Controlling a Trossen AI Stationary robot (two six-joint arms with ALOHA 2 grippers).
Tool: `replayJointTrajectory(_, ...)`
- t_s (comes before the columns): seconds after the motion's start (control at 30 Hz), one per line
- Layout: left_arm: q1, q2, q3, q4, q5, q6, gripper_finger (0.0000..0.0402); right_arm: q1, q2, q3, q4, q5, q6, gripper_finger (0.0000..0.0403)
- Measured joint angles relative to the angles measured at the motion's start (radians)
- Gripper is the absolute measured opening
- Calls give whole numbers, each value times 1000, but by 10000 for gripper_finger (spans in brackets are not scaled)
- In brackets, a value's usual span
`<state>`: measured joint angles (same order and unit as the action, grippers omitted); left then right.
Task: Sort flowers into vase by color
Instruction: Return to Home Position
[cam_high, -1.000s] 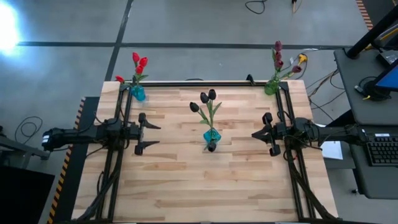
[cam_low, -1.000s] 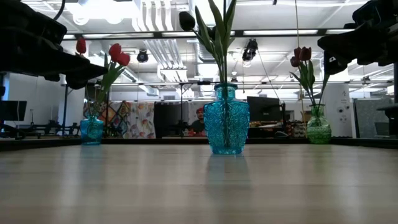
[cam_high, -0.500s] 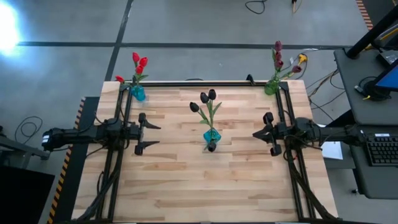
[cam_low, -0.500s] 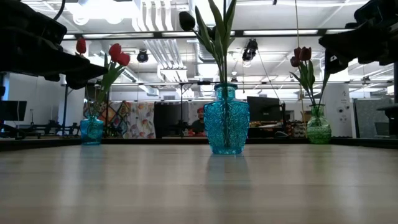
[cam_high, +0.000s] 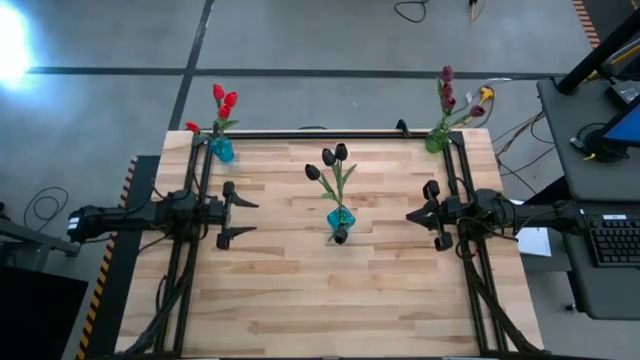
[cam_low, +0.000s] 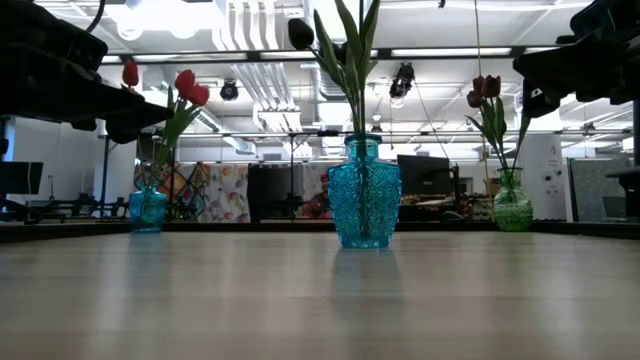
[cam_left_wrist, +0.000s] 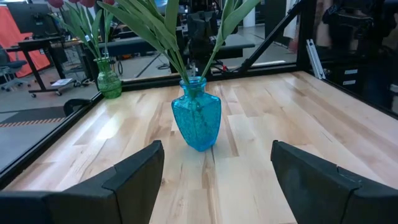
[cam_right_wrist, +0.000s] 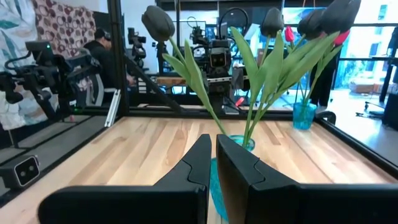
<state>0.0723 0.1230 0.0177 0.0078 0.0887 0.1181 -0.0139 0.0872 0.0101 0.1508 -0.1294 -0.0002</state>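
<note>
Spread wide, the left gripper (cam_high: 243, 215) waits at 9 o'clock of the middle blue vase (cam_high: 339, 220). The right gripper (cam_high: 408, 215), at 3 o'clock, is pinched nearly together on nothing. Black tulips (cam_high: 333, 158) stand in that middle vase, red tulips (cam_high: 222, 100) in the small blue vase (cam_high: 222, 150) at the table's (cam_high: 300, 290) 11 o'clock corner, and maroon tulips (cam_high: 447, 90) in the green vase (cam_high: 436, 140) at 1 o'clock. Since a second ago nothing on the table has moved and the arms barely have, so we judge the sorting done and both arms parked. Overlapping heads defy counting. The low view crops the black blooms, and the right wrist's own fingers (cam_right_wrist: 186, 180) hide most of the middle vase.
</note>
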Motion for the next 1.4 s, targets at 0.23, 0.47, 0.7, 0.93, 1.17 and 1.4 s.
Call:
replayJointTrajectory(0.23,0,0,0,0,0,0,281,0,1,0,1,0,0,18)
replayJointTrajectory(0.47,0,0,0,0,0,0,281,8,-43,0,-44,1,0,18)
replayJointTrajectory(0.7,0,2,-2,8,1,0,281,10,-85,-1,-105,-1,0,18)
replayJointTrajectory(0.93,0,6,-1,10,1,0,281,9,-86,-1,-110,1,0,18)
replayJointTrajectory(1.17,0,9,0,10,1,0,281,9,-86,-1,-112,1,0,18)
replayJointTrajectory(1.4,0,10,0,11,1,0,281,9,-87,-1,-112,1,0,18)
